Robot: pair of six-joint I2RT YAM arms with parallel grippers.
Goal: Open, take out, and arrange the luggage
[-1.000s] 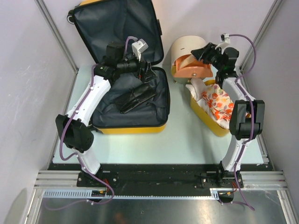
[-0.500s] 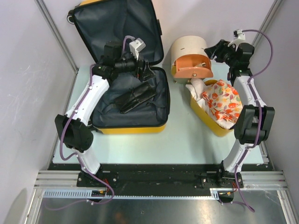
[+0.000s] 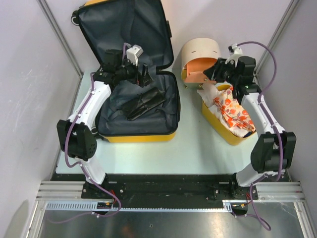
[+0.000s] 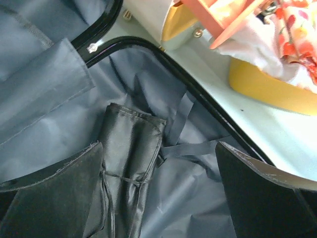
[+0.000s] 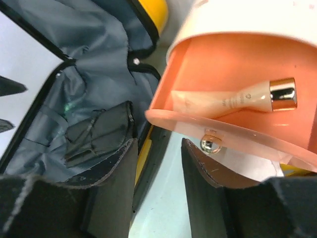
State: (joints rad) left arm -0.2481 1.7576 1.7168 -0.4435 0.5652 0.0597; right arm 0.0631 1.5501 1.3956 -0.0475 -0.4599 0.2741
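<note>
Top external: luggage (image 3: 143,137) open on the worktop (image 3: 188,148); left hand (image 4: 158,144) gapes wide, empty, above the black pouch (image 4: 130,139) inside it. Best drop straight, straddle it, dodge the straps (image 4: 179,116); right hand (image 5: 158,143), right of the luggage, half-open, holds nothing

White arms (image 3: 90,103), black joints (image 3: 79,144), purple cables (image 3: 67,141)
</note>
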